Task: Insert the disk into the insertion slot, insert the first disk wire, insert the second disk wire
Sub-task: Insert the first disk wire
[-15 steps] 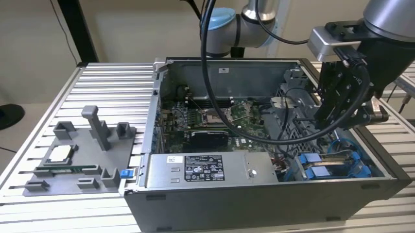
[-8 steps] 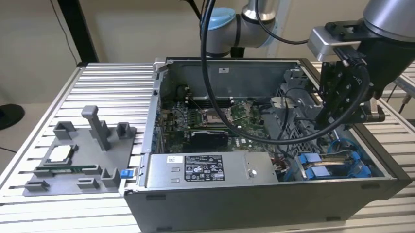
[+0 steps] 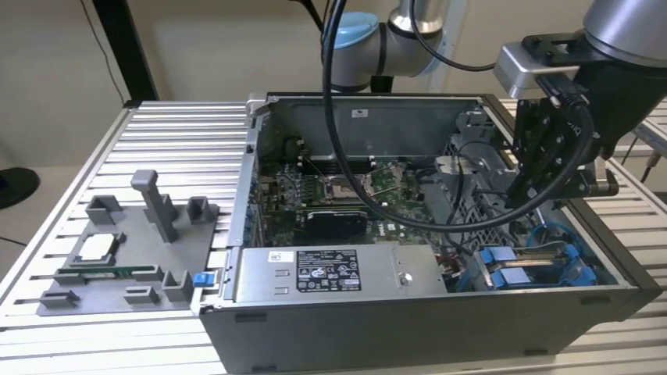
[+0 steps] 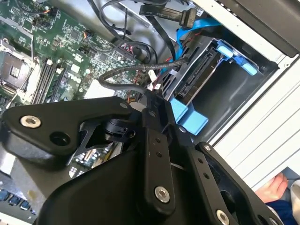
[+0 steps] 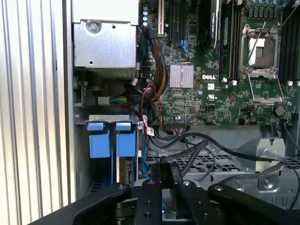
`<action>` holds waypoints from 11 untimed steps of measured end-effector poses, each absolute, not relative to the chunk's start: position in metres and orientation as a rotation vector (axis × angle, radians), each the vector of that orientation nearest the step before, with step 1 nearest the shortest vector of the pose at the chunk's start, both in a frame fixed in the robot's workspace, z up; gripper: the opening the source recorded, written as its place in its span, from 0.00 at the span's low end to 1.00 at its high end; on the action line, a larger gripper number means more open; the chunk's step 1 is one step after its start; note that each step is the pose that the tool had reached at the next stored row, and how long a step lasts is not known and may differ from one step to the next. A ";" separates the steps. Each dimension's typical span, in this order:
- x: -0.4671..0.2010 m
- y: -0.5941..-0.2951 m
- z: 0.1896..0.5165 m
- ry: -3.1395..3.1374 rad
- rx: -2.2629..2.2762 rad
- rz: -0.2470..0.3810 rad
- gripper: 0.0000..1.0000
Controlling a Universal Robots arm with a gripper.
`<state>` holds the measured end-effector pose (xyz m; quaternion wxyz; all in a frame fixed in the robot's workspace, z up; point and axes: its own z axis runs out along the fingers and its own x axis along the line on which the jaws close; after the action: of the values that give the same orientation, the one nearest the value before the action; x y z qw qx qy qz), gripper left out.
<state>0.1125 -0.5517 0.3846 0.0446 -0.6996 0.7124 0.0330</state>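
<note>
1. Fingers (image 5: 151,194) look drawn together on the end of a black wire (image 5: 166,169), though the grip is partly hidden.
2. Gripper (image 4: 151,99) hangs inside the case (image 3: 417,328), near the disk (image 4: 199,70).
3. Disk sits in its bay, in a blue frame, at the case's near corner on the exterior view's right.
4. Judged step: wire insertion, likely the first. It calls for lining the plug squarely with the disk's connector.

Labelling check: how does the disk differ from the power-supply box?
The power-supply box is bare grey metal, label up; the disk sits in a bright blue frame. The box is bulky; the disk is a thin slab. The box lies along a wall of the case; the disk is in the bay to the exterior view's right of it. Both are inside the case.
</note>
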 end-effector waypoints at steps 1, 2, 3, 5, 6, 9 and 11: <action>0.112 -0.552 0.385 2.177 -2.137 0.101 0.00; 0.113 -0.552 0.385 2.177 -2.138 0.101 0.00; 0.112 -0.552 0.385 2.177 -2.138 0.101 0.00; 0.112 -0.553 0.385 2.177 -2.138 0.101 0.00; 0.113 -0.554 0.385 2.177 -2.138 0.102 0.00; 0.113 -0.560 0.385 2.179 -2.139 0.105 0.00; 0.113 -0.565 0.384 2.180 -2.139 0.107 0.00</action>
<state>0.1131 -0.5653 0.3845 0.0425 -0.6993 0.7127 0.0351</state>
